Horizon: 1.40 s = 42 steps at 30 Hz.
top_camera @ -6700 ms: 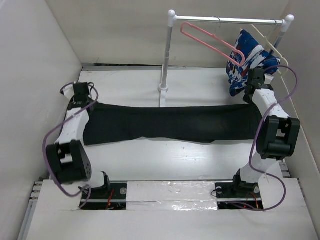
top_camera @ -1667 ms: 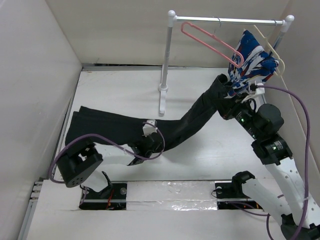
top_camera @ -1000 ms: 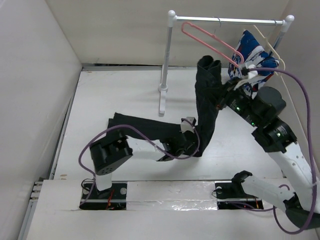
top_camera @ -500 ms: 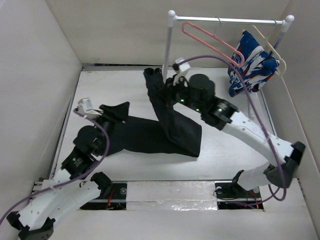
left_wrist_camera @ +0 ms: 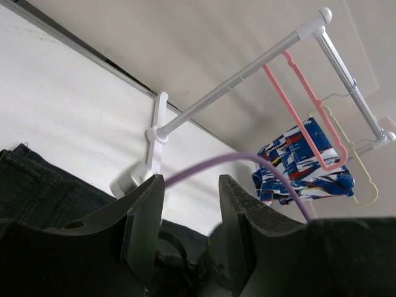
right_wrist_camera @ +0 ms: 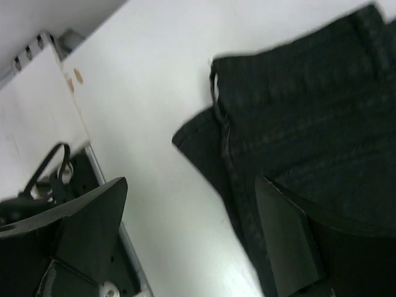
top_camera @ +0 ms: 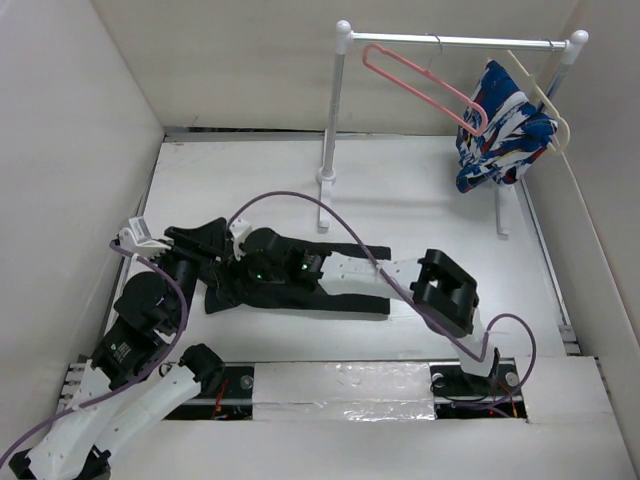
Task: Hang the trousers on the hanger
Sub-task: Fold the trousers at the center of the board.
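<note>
Trousers (top_camera: 335, 292) lie folded flat on the desk (top_camera: 420, 200), near-left of centre. They are well apart from the pink hanger (top_camera: 420, 85), which hangs on the rack rail (top_camera: 490, 42) beside the patterned garment (top_camera: 500, 130). Left tool (left_wrist_camera: 190, 179): fingers apart, nothing between them, by the trousers' left end; right tool (right_wrist_camera: 190, 182): fingers wide apart, empty, one over the fabric, the other over bare desk.
</note>
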{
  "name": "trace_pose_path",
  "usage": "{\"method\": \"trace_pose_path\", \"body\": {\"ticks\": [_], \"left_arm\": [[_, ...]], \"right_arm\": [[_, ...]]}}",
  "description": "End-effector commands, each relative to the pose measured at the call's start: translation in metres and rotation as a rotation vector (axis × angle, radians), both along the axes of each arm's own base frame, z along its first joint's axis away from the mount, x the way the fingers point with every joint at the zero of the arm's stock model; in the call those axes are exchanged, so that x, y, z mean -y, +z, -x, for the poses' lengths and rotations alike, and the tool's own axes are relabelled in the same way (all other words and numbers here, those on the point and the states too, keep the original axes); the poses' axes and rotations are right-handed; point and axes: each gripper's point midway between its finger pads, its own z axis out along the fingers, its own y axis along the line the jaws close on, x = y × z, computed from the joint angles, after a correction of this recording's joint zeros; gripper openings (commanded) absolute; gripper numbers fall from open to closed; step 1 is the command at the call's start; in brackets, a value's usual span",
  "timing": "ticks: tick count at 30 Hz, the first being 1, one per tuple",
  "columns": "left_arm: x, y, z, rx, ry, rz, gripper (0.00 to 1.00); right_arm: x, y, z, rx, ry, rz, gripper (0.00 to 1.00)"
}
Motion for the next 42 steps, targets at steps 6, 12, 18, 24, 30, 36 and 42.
{"method": "trace_pose_path", "body": {"ticks": [6,12,18,24,30,36,42], "left_arm": [[0.034,-0.064,-0.018,-0.111,-0.076,-0.02,0.39],[0.083,-0.134,-0.041,-0.216,-0.201,-0.052,0.39],[0.11,-0.197,-0.062,-0.357,-0.228,-0.123,0.41],[0.062,-0.258,-0.076,-0.498,-0.016,-0.06,0.41],[0.021,-0.29,-0.064,-0.547,0.03,0.061,0.42],[-0.002,-0.292,-0.05,-0.522,0.087,0.1,0.42],[0.0,-0.255,-0.056,-0.403,0.039,0.088,0.42]], "right_arm": [[0.101,0.089,-0.021,0.113,-0.205,-0.217,0.44],[0.205,0.03,-0.018,0.074,-0.392,-0.162,0.0],[0.276,-0.012,-0.056,0.026,-0.568,-0.156,0.0],[0.317,-0.052,-0.089,-0.047,-0.723,-0.157,0.0],[0.338,-0.078,-0.127,-0.118,-0.828,-0.144,0.0],[0.339,-0.073,-0.157,-0.109,-0.843,-0.141,0.0],[0.337,-0.044,-0.156,-0.028,-0.778,-0.153,0.0]]}}
